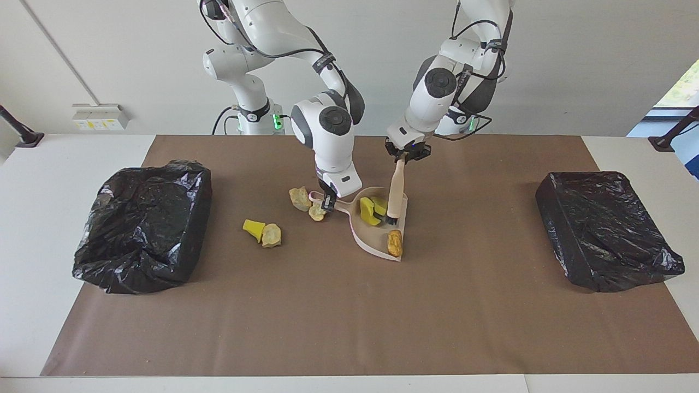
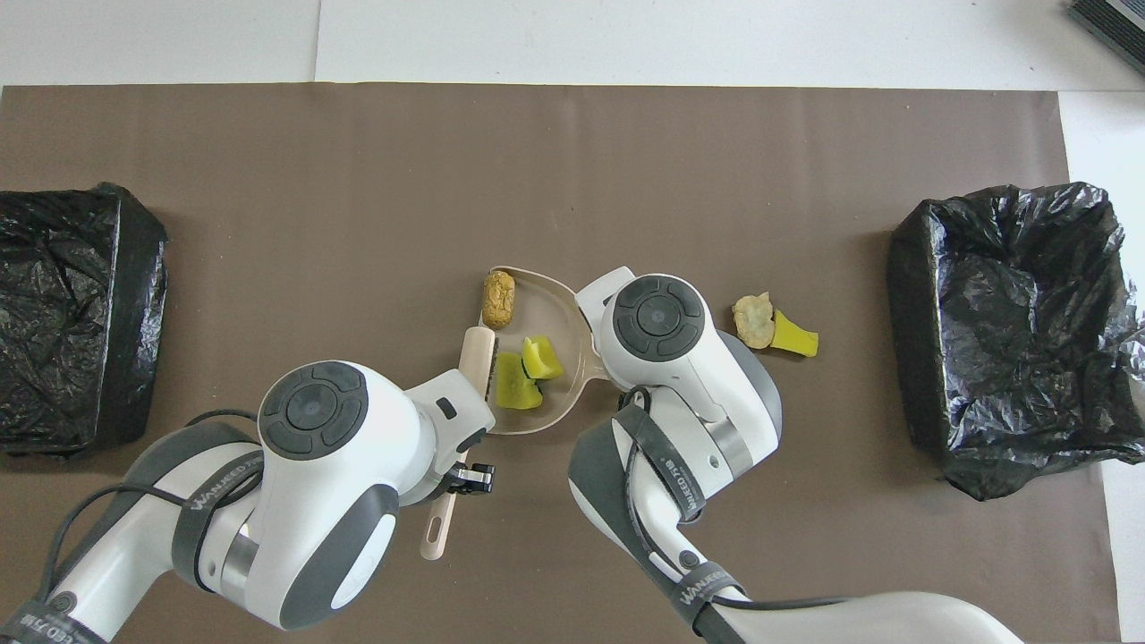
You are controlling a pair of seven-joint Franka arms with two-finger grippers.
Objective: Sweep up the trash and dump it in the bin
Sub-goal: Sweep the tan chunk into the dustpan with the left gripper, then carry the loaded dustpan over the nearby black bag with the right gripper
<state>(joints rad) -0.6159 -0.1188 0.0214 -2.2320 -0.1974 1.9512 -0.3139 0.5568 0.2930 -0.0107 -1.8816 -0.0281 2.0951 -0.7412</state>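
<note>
A pink dustpan (image 1: 371, 240) (image 2: 537, 309) lies mid-table, and my right gripper (image 1: 327, 202) is shut on its handle. My left gripper (image 1: 407, 153) (image 2: 470, 478) is shut on the wooden handle of a brush (image 1: 396, 191) (image 2: 479, 358) whose bristles stand inside the pan. Trash in the pan: yellow wedges (image 1: 371, 210) (image 2: 528, 371) and a brown lump (image 1: 394, 243) (image 2: 498, 300) at the open lip. Two tan lumps (image 1: 300, 197) lie beside the handle. A yellow wedge (image 1: 253, 229) (image 2: 794, 338) and a tan lump (image 1: 271, 236) (image 2: 754, 320) lie toward the right arm's end.
A black-bag-lined bin (image 1: 142, 224) (image 2: 1011, 322) stands at the right arm's end of the brown mat, and a second one (image 1: 600, 229) (image 2: 72, 313) at the left arm's end. In the overhead view the right arm hides its own gripper.
</note>
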